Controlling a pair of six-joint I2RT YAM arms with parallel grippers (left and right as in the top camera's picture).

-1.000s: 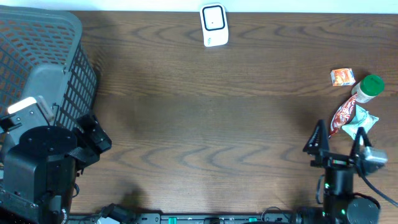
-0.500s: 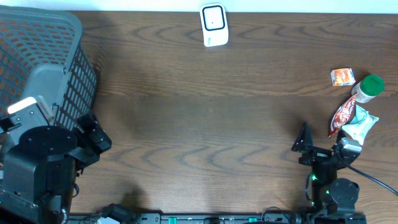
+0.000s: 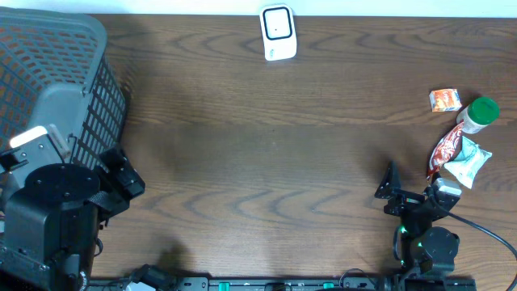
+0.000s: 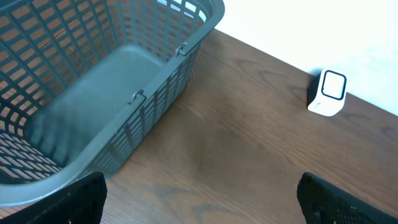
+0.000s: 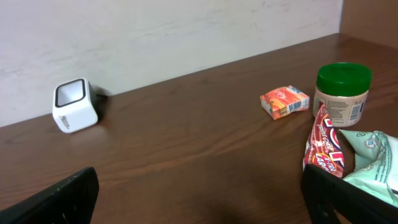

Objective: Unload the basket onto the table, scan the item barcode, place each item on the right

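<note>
While left end effector (image 4: 202, 199) and right end effector (image 5: 202, 199) gape wide, basket (image 4: 152, 102) floor lies bare; jar (image 5: 342, 93) capped.

Soft, even indoor light, no hard shadows. Overhead view sharp; dark wood table (image 3: 258, 145) shows a faint sheen mid-left. Basket (image 3: 48, 73) throws a soft shadow to its right. Left wrist view: wall (image 4: 348, 37) blown out white, slight blur. Right wrist view clear; fingertips (image 5: 65, 199) in the 2 bottom corners dark, out of focus.
</note>
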